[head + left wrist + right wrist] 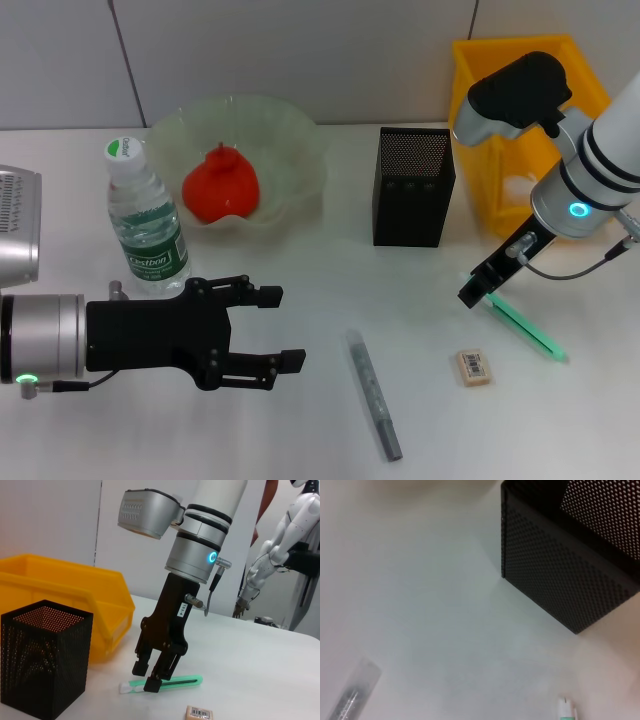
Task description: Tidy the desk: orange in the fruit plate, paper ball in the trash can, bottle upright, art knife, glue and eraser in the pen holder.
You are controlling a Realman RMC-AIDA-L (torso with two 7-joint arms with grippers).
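My right gripper [478,290] is down at the table over the far end of the green art knife [522,322]. In the left wrist view its open fingers [152,684] stand either side of the knife [180,681], which lies flat. The eraser [473,366] and the grey glue stick [375,395] lie in front. The black mesh pen holder [413,187] stands behind, also in the right wrist view [570,565]. The orange [220,188] sits in the fruit plate [300,150]. The bottle [145,220] stands upright. My left gripper [250,335] hovers open and empty by the bottle.
The yellow trash bin [480,140] stands at the back right behind my right arm, with a pale shape inside it. It also shows in the left wrist view [65,590]. Another robot [280,550] stands beyond the table's far edge.
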